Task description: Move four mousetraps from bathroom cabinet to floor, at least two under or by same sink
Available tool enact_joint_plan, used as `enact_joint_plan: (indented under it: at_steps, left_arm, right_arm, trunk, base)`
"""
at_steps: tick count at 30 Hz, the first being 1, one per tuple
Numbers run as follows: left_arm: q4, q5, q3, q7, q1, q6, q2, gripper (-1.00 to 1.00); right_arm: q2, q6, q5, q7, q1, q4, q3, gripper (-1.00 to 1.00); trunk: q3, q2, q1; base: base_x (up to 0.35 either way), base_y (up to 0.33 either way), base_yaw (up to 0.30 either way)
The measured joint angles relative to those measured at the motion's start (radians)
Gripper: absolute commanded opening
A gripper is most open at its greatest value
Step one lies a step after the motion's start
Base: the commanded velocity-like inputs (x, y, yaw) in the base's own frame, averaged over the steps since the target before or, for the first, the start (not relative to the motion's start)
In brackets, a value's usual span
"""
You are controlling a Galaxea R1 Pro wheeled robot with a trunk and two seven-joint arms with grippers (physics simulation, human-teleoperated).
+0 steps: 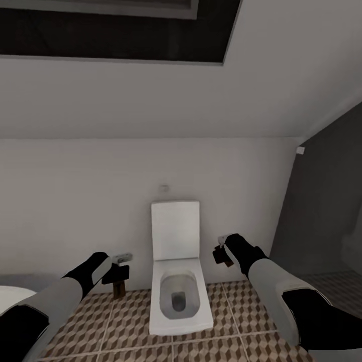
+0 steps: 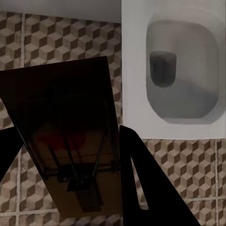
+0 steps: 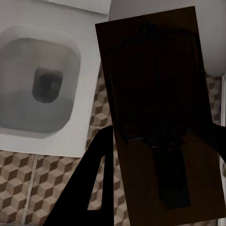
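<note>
Each arm carries 1 mousetrap over the bathroom floor [image 1: 125, 322], either side of the toilet [image 1: 178, 296]: the left pincer [image 1: 116, 275] is clamped on one mousetrap [image 2: 70, 141], the right pincer [image 1: 221, 254] on another mousetrap [image 3: 157, 117]. So I judge 2 traps fetched, none set down yet, no sink reached. The left wrist view reveals the trap's red mark and wire; the head view gives mere dark shapes.
</note>
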Motion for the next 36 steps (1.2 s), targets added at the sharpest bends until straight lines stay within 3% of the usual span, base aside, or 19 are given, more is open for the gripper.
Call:
enact_joint_plan:
  at_steps: [24, 36]
  left_arm:
    - [-0.001, 0.0, 0.0, 0.009, 0.0, 0.002, -0.002, -1.0]
    - [0.001, 0.003, 0.0, 0.007, 0.0, 0.002, -0.004, -1.0]
  right_arm:
    - [-0.001, 0.016, 0.0, 0.003, 0.0, 0.0, 0.002, -1.0]
    - [0.0, 0.016, 0.002, 0.002, 0.0, 0.0, 0.002, -1.0]
  trunk:
    - [0.0, 0.0, 0.0]
    - [0.0, 0.0, 0.0]
  base:
    - [0.004, 0.0, 0.0]
    - [0.296, 0.0, 0.0]
